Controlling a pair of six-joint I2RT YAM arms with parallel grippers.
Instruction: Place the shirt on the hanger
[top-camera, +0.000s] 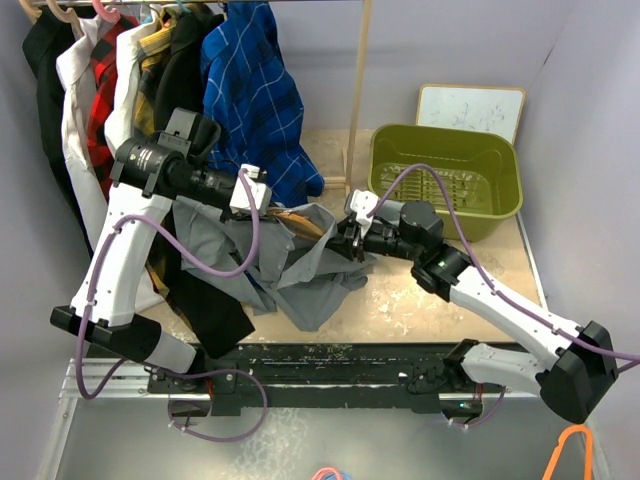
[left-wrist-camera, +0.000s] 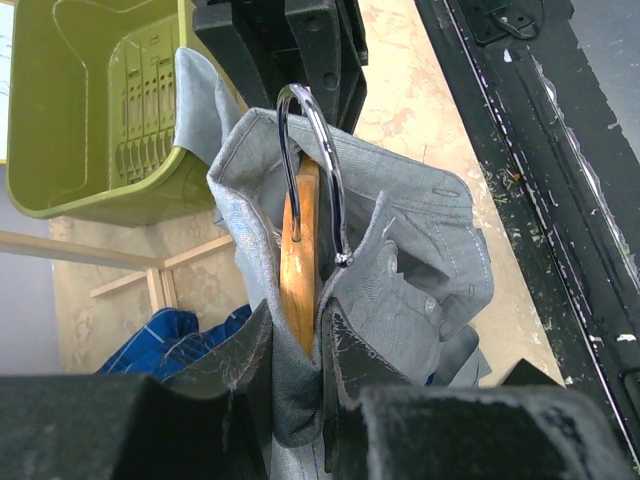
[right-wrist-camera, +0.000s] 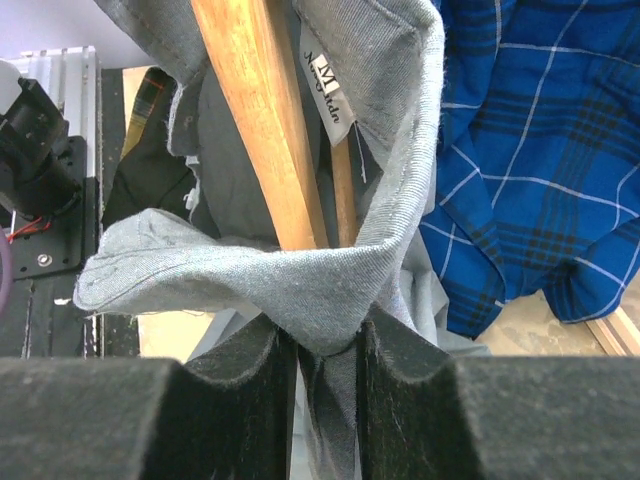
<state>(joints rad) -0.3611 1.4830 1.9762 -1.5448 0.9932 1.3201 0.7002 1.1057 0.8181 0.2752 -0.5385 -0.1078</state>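
The light-grey shirt (top-camera: 315, 270) hangs bunched between my two grippers above the table. The tan wooden hanger (top-camera: 302, 222) lies inside its collar. In the left wrist view the hanger's wood (left-wrist-camera: 298, 250) and metal hook (left-wrist-camera: 330, 170) stick out of the shirt (left-wrist-camera: 430, 250). My left gripper (left-wrist-camera: 300, 365) is shut on the hanger's end with shirt cloth wrapped round it. My right gripper (right-wrist-camera: 325, 375) is part open around a fold of the shirt's collar edge (right-wrist-camera: 250, 280), just below the hanger's arm (right-wrist-camera: 260, 120). The right gripper (top-camera: 350, 238) faces the left gripper (top-camera: 255, 198).
A rail at the back left carries several hung garments, among them a blue check shirt (top-camera: 250, 90). A black garment (top-camera: 215, 310) hangs under the left arm. A green bin (top-camera: 445, 180) stands at the back right next to a wooden post (top-camera: 355, 100).
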